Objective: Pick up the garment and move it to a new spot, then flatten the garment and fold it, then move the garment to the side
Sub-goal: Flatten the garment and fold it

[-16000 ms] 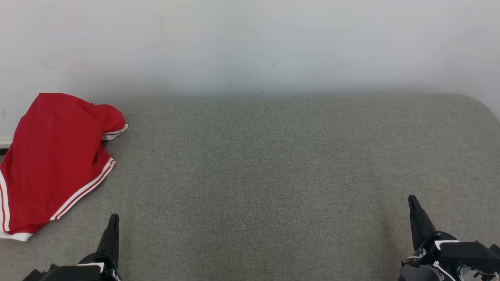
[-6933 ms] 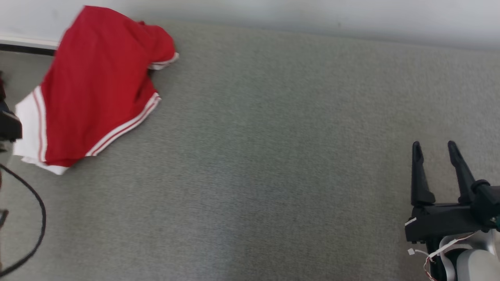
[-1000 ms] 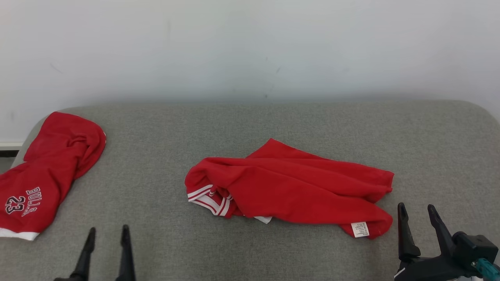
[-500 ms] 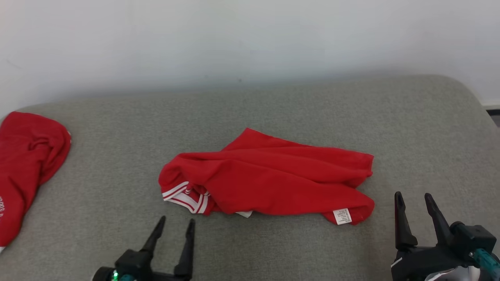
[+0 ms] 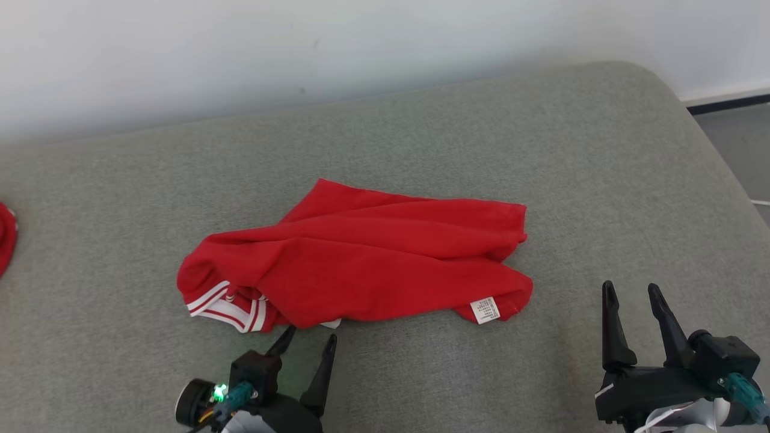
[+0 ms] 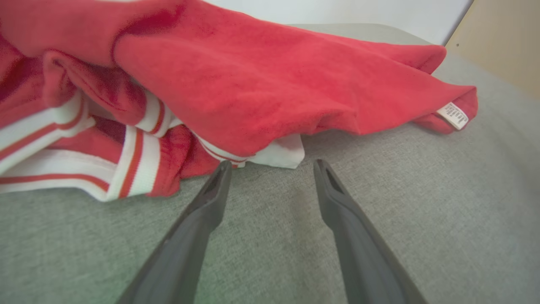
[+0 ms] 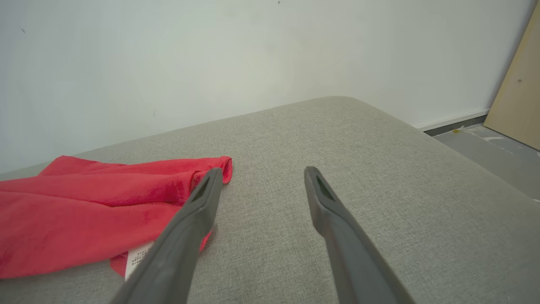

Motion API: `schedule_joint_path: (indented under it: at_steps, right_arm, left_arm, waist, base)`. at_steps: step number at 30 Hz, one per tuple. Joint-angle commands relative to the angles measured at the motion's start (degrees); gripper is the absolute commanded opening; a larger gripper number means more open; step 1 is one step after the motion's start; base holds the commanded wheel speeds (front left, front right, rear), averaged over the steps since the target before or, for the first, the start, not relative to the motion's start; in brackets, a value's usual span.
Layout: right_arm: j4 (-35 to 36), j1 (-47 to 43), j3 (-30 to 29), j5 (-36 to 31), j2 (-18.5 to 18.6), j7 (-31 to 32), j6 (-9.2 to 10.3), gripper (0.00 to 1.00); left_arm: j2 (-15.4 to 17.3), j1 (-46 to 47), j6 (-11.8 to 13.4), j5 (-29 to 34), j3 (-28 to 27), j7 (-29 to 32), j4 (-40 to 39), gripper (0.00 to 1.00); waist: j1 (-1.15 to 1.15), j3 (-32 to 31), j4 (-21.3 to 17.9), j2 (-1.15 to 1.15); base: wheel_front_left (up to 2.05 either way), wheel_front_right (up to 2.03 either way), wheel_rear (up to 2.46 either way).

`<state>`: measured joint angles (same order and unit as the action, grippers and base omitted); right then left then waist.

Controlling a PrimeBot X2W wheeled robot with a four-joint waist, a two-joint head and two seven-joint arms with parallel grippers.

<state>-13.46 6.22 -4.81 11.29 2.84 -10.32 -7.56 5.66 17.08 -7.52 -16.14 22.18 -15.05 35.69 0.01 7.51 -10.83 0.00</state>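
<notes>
Garment (image 5: 361, 264) lies crumpled, flattening and folding yet to come; left claw (image 5: 311, 334) and right claw (image 5: 630, 287) both spread, empty.

The garment (image 5: 361, 258) is soft, matt red cloth with a fuzzy nap, the desk (image 5: 601, 180) wears coarse grey woven fabric, and the long gripper fingers (image 6: 198, 228) look smooth, matt dark plastic.

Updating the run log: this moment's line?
garment crumpled, unfolded | left gripper jaws open at near hem | right gripper jaws open, off garment
</notes>
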Motion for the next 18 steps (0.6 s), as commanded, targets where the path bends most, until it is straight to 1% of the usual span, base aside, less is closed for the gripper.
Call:
schedule_joint_path:
  at_steps: [1,12,13,14,15,18]
  right_arm:
    - [-0.16,0.71,0.13,0.33,0.08,-0.46,0.15,1.00]
    - [-1.54,2.04,0.82,0.59,0.07,-1.40,0.15,1.00]
    - [-1.70,2.10,0.82,0.57,0.08,-1.50,0.15,1.00]
    - [-1.80,2.15,0.79,0.53,0.08,-1.50,0.15,1.00]
    - [-1.95,2.16,0.67,0.42,0.07,-1.60,0.15,1.00]
    - [-2.25,1.81,0.29,0.05,0.08,-1.71,0.15,1.00]
  left_arm:
    - [0.13,1.46,0.11,0.11,0.29,-0.20,0.74,1.00]
    - [-0.87,8.40,0.11,0.37,1.79,-0.19,8.59,1.00]
    - [-0.98,8.68,0.10,0.24,1.63,-0.19,9.02,0.76]
    - [-1.07,8.97,0.22,0.05,1.22,-0.20,8.97,0.20]
    - [-1.13,9.09,0.33,0.22,1.13,-0.19,9.16,0.00]
    - [-1.22,9.04,0.81,0.88,0.72,-0.20,9.31,0.00]
  waist:
    - [-0.01,1.50,-1.78,0.00]
    - [-0.01,2.85,-3.75,0.00]
    - [-0.01,2.84,-3.79,0.00]
    - [-0.01,2.82,-3.78,0.00]
    - [-0.01,2.72,-3.72,0.00]
    - [-0.01,2.19,-3.12,0.00]
  base:
    - [0.00,0.00,0.00]
    - [0.00,0.00,0.00]
    - [0.00,0.00,0.00]
    - [0.00,0.00,0.00]
    - [0.00,0.00,0.00]
    - [0.00,0.00,0.00]
